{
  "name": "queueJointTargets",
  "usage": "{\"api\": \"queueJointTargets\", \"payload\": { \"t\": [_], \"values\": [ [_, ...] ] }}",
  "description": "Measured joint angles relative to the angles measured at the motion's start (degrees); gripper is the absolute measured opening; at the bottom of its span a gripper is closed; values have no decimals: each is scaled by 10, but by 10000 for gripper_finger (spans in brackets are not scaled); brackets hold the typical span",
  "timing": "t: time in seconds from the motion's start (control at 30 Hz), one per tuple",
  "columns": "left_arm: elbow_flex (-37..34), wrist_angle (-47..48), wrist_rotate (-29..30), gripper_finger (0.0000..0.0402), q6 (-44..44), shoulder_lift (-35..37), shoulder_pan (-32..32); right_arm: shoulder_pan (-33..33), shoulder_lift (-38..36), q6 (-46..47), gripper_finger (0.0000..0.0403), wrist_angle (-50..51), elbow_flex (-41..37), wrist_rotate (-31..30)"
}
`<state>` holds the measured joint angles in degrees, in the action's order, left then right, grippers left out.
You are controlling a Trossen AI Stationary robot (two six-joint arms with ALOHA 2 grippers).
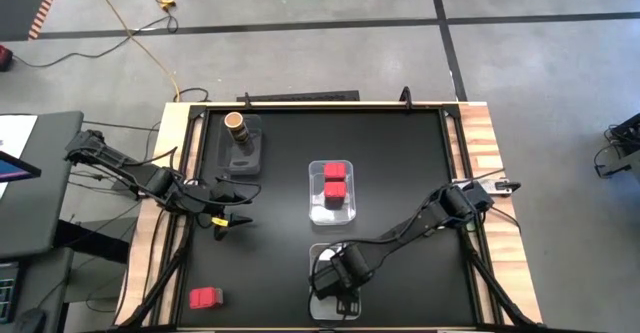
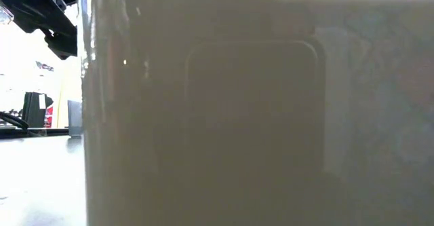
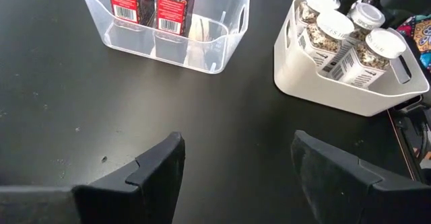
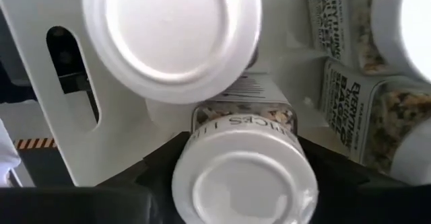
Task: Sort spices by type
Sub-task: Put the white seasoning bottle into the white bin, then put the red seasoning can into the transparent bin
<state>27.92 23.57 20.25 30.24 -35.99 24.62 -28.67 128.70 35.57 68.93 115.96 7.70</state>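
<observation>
At the counter's [image 1: 400, 173] near edge, the right claw [image 4: 244, 158] sits inside the white tub [image 3: 323, 83], its fingers astride a white-lidded jar [image 4: 244, 183] among three others. Farther in, two red boxes [image 1: 335, 179] stand in the clear tub [image 1: 332, 191]. The left claw [image 3: 236, 163] hangs parted and empty over bare counter; a third red box [image 1: 206, 297] lies near the left corner, and a brown-topped jar [image 1: 236, 123] stands farthest.

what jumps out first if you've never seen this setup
The right gripper reaching down into the white tub at the table's near edge, its fingers on either side of a white-lidded jar among other such jars. Next, the two red boxes standing in the clear tub at mid-table. A lone red box lies near the front left corner.
</observation>
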Motion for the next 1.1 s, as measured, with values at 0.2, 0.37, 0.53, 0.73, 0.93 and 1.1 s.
{"api": "queueJointTargets", "payload": {
  "t": [0.2, 0.37, 0.53, 0.73, 0.93, 1.1],
  "values": [
    [0, 0, 0, 261, 0, 0, 0, 2, -1, -1, 290, 1, 0, 0],
    [0, 0, 0, 261, 0, 0, 0, 3, -7, 3, 292, 22, 10, 0],
    [0, 1, 0, 261, 0, 0, 0, 3, -9, 4, 292, 74, 48, 0],
    [0, 1, 0, 261, 0, 0, 0, 3, -10, 4, 292, 123, 100, -21],
    [0, 1, 0, 261, 0, 0, 0, -2, -27, 50, 292, 174, 122, -78],
    [0, 1, 0, 261, 7, 0, 0, -27, -81, 105, 292, 187, 122, -159]
  ]
}}
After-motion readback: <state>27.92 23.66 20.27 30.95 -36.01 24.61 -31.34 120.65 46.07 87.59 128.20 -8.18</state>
